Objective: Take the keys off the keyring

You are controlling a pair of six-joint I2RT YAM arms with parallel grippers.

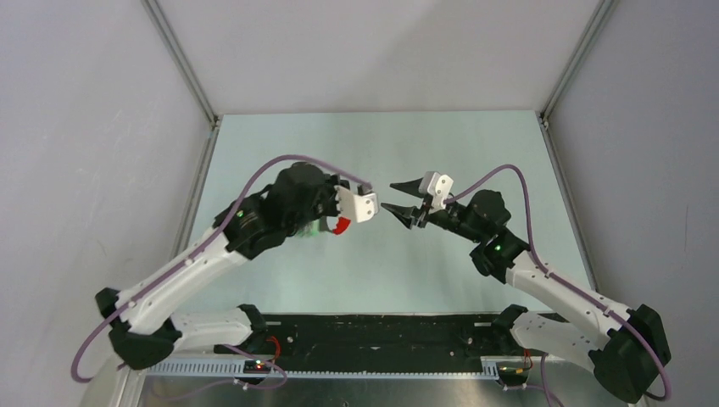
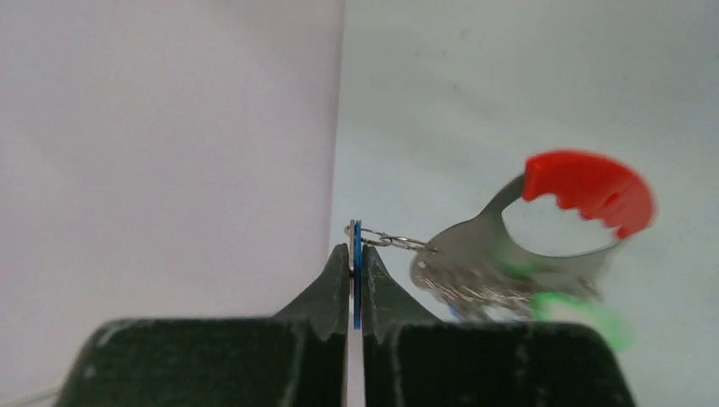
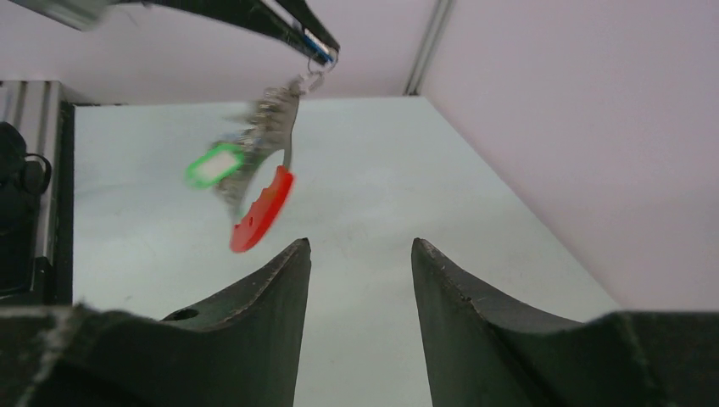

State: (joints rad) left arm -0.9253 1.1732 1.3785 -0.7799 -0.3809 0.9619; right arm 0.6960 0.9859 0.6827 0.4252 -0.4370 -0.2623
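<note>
The left gripper (image 2: 354, 254) hangs over the middle of the desk (image 1: 280, 136), its jaws clenched flat on a blue tag (image 2: 357, 288). From that tag the keyring (image 2: 397, 242) swings free below the jaws. First comes a thin metal ring, then the blurred bunch of keys (image 2: 470, 284) with a green tag (image 2: 585, 309), and the red loop (image 2: 589, 188) at the end. From above, the left wrist covers most of the bunch, and only the red loop and a smear of green show at its near side.

The right gripper (image 1: 397, 197) faces it from the right, close by but not touching. Its jaws are released and spread, with nothing between them. In its own view the bunch hangs ahead and to the left of the gap, not in line with it.

A purple cable (image 1: 288, 158) arches over each arm, and the left one passes just far of the left wrist. White walls (image 1: 93, 153) shut in the left, right and far sides, with metal posts (image 1: 182, 59) in the far corners. A black strip (image 1: 381, 326) runs along the near edge between the arm bases. Both grippers sit well apart from every wall, with pale desk surface stretching far of them and near of them up to the strip.
</note>
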